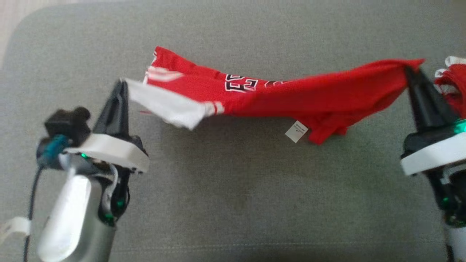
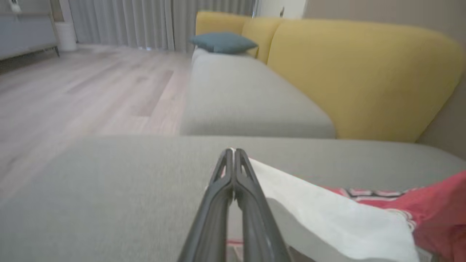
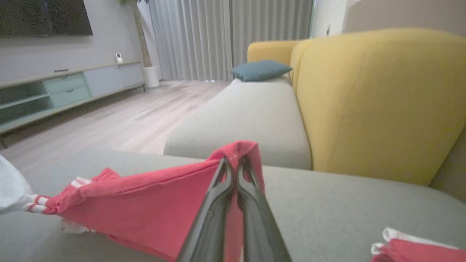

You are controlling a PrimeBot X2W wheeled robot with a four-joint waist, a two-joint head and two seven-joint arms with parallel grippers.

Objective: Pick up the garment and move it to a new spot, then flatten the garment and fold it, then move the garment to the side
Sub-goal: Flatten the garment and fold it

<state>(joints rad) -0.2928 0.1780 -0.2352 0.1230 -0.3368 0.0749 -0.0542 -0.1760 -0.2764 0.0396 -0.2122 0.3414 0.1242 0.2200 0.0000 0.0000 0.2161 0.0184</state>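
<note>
The garment (image 1: 291, 98) is a red jersey with white trim and black-and-white lettering, stretched and sagging between my two grippers above the grey cushion. My left gripper (image 1: 123, 84) is shut on its white end (image 2: 327, 207), seen beside the closed fingers (image 2: 233, 153) in the left wrist view. At the right, my right gripper (image 1: 409, 69) is shut on the red edge (image 3: 164, 196), which wraps over the fingertips (image 3: 235, 160). A white care label (image 1: 296, 131) hangs from the lower hem.
The grey cushion (image 1: 233, 189) spreads below. Another red and white cloth (image 1: 453, 82) lies at the far right edge, also seen as a folded corner (image 3: 411, 247). A yellow sofa back (image 3: 382, 102) and a teal pillow (image 3: 260, 70) stand beyond; wooden floor (image 2: 72, 94) lies at the left.
</note>
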